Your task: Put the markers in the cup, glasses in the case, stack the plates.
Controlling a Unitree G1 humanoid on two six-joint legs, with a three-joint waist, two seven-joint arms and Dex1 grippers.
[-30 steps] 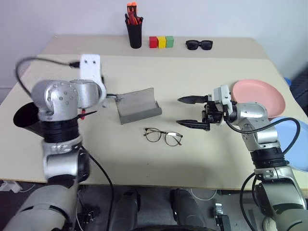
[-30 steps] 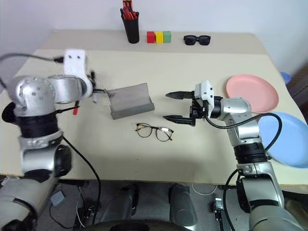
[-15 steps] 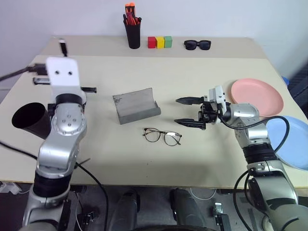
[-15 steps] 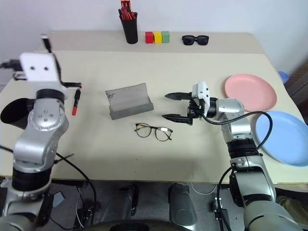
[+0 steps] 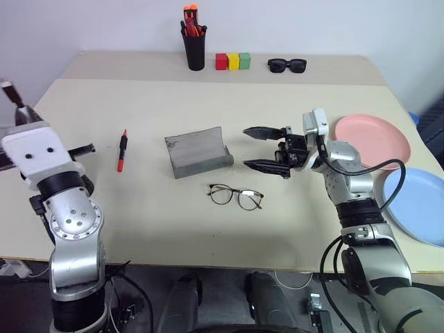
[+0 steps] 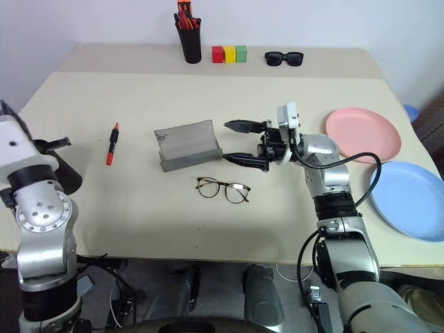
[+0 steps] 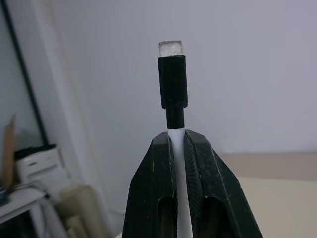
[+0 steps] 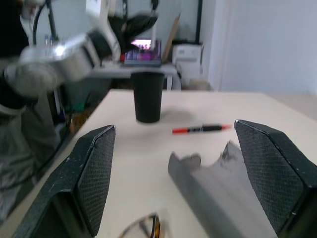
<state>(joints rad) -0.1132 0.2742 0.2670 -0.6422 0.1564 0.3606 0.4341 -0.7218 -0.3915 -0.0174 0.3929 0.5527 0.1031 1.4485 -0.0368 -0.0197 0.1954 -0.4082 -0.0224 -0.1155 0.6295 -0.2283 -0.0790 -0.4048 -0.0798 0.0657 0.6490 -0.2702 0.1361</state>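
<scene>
Gripping the white marker [image 7: 179,163] between its two fingers, the left gripper [image 7: 179,148] is raised at the left edge of the bench [image 5: 208,104], with the marker's black cap standing up past the fingertips. Behind that arm, the black cup [image 6: 66,173] stands near the bench's left edge and is partly hidden. The red marker [image 5: 122,150] lies flat on the bench between the cup and the grey case [image 5: 199,152], apart from both. The case sits open near the middle of the bench. Just in front of it, the glasses [image 5: 236,196] rest on the bench, folded.

The right gripper [image 5: 267,149] hovers just to the right of the case and above the bench, pointing left, its fingers spread wide with nothing between them. The pink plate [image 5: 378,139] lies at the right side of the bench, and the blue plate [image 5: 420,208] lies in front of it at the right edge; whether their rims touch is hard to tell.

At the back of the bench stand a pen holder [image 5: 195,48] with orange pens, three coloured blocks [image 5: 232,61] and black sunglasses [image 5: 287,65].
</scene>
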